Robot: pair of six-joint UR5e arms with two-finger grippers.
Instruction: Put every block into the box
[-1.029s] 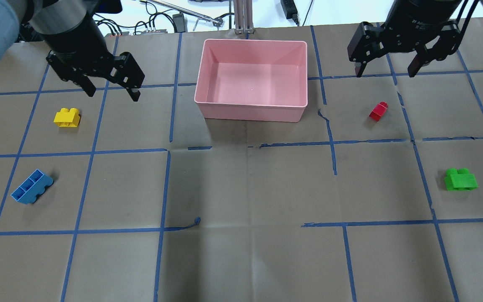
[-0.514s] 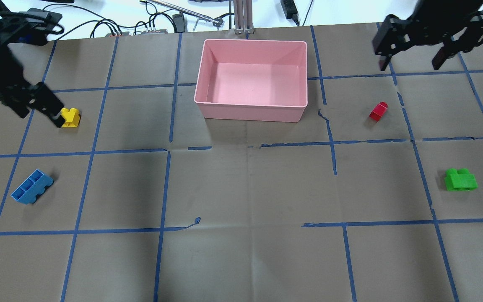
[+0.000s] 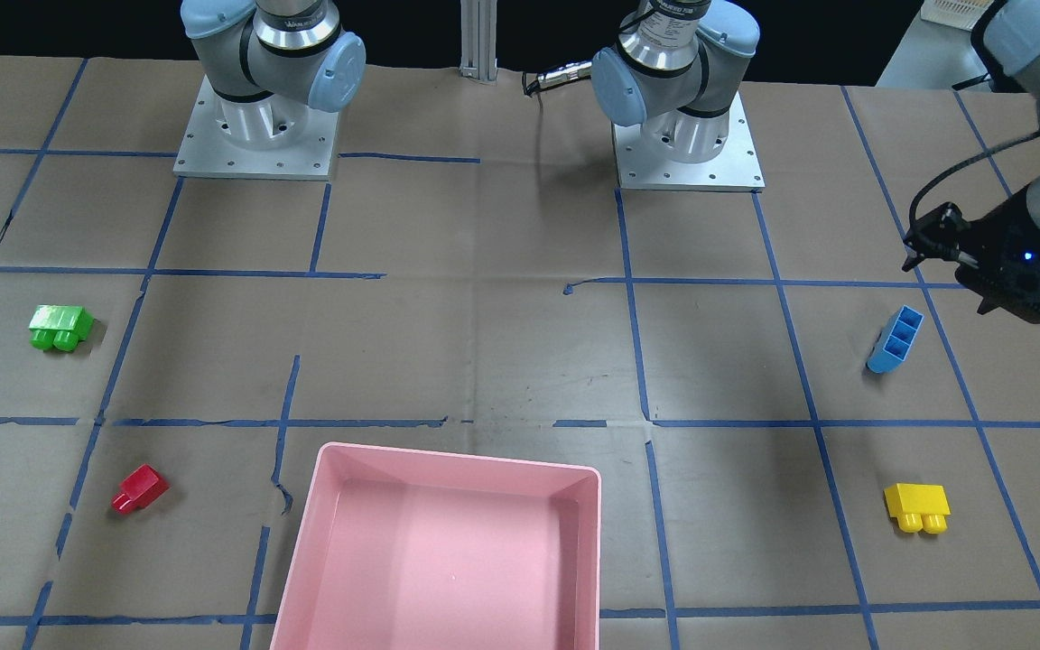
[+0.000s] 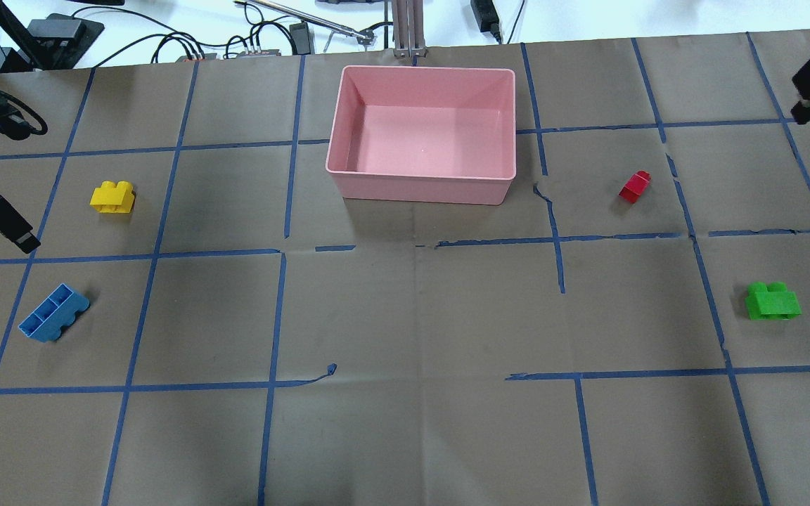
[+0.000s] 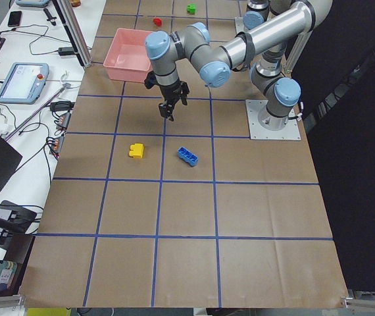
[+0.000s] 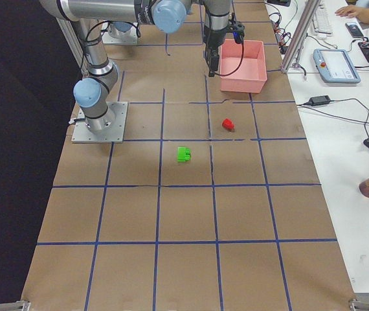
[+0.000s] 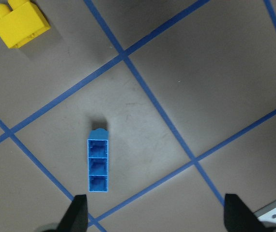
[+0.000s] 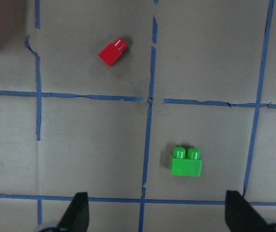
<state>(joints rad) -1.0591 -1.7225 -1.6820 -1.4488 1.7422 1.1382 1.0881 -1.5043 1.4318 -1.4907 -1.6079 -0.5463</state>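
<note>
The pink box (image 4: 419,188) stands empty at the far middle of the table. On the left lie the yellow block (image 4: 112,197) and the blue block (image 4: 53,313), which rests hollow side up. On the right lie the red block (image 4: 635,186) and the green block (image 4: 772,301). My left gripper (image 7: 156,215) is open and empty, high above the blue block (image 7: 98,162); one of its fingers (image 4: 1,221) shows at the overhead view's left edge. My right gripper (image 8: 158,212) is open and empty, high above the green block (image 8: 186,163) and red block (image 8: 113,51).
Brown paper with a blue tape grid covers the table. Both arm bases (image 3: 254,135) stand at the robot's side. Cables and a metal post (image 4: 408,28) lie beyond the far edge behind the box.
Both arms have swung outward from beside the box, the left one past the yellow block to the left edge, the right one to the right edge. No block has moved.
</note>
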